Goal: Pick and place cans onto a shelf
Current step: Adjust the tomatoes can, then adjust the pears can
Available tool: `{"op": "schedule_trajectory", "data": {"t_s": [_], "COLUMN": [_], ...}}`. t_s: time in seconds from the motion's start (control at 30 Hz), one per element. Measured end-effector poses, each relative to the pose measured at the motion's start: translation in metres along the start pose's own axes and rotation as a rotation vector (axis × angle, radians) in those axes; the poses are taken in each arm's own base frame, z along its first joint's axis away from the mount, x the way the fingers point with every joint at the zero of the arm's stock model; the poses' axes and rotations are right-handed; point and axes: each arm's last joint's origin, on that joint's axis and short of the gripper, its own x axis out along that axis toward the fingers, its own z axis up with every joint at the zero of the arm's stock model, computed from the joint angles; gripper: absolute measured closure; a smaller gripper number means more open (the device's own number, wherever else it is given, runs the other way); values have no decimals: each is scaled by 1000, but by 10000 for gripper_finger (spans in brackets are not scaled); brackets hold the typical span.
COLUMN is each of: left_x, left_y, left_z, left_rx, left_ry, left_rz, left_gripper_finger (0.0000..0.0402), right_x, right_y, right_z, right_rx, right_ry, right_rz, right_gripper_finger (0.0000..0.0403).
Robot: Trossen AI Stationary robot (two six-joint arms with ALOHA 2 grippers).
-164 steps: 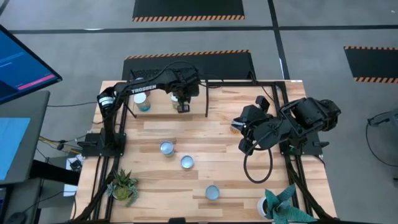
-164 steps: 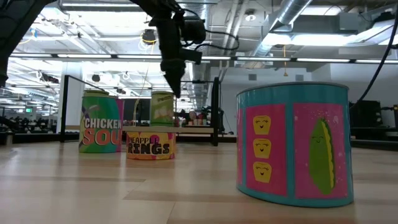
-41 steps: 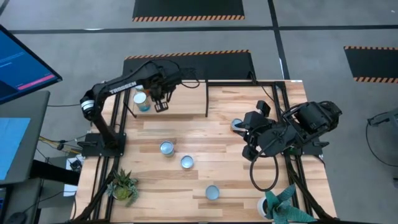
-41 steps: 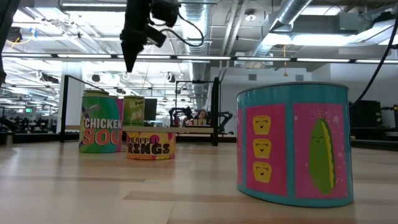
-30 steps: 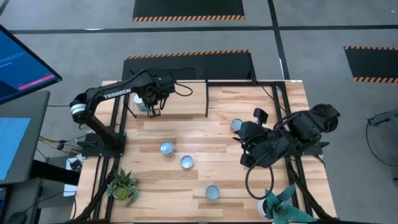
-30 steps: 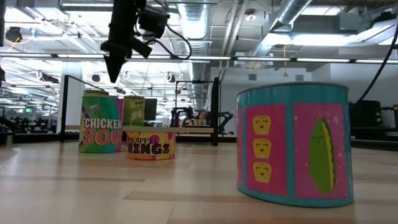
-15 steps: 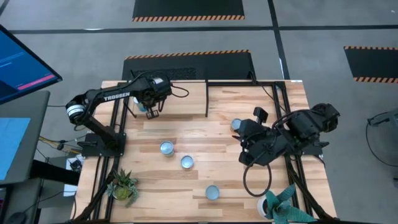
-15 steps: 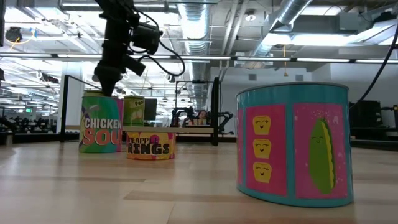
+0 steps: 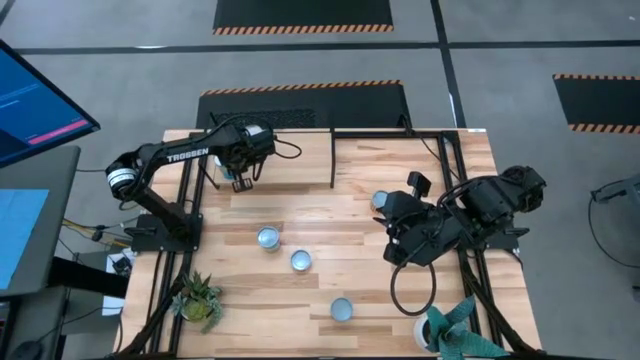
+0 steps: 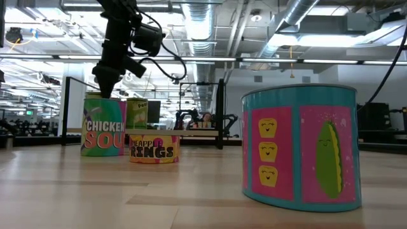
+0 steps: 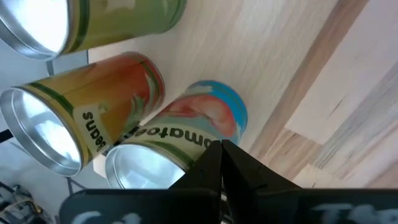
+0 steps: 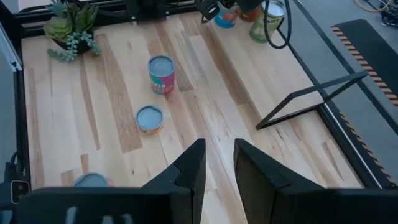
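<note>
Left gripper [image 9: 241, 183] pressed together, empty, has moved sideways beside shelf [image 9: 300, 165] cans [image 11: 180, 134]; right gripper [image 12: 217, 163] spread, waiting; table cans [image 9: 268, 238] remain.

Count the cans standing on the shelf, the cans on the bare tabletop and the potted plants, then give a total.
Shelf cans: 3
Tabletop cans: 4
Potted plants: 2
Total: 9

Two potted plants [image 9: 198, 297] [image 9: 452, 330] stand at the wooden table's [image 9: 350, 260] near corners.
</note>
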Motion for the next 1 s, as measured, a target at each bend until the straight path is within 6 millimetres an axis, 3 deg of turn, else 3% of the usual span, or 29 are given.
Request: {"op": "schedule_trajectory", "data": {"t_s": [0.37, 0.63, 1.0], "left_x": [-4, -33, -14], "left_y": [-1, 14, 33], "left_z": [-3, 33, 54], "left_rx": [-17, -37, -30], "left_ry": [22, -365, -397], "left_rz": [-24, 33, 23], "left_gripper_finger": [400, 400, 401], "right_x": [0, 1, 2], "right_y": [0, -1, -2], "right_z": [0, 1, 1], "right_rx": [0, 4, 7], "right_ry": [0, 1, 0], "right_rz": [0, -4, -7], "right_gripper_finger": [297, 297, 297]}}
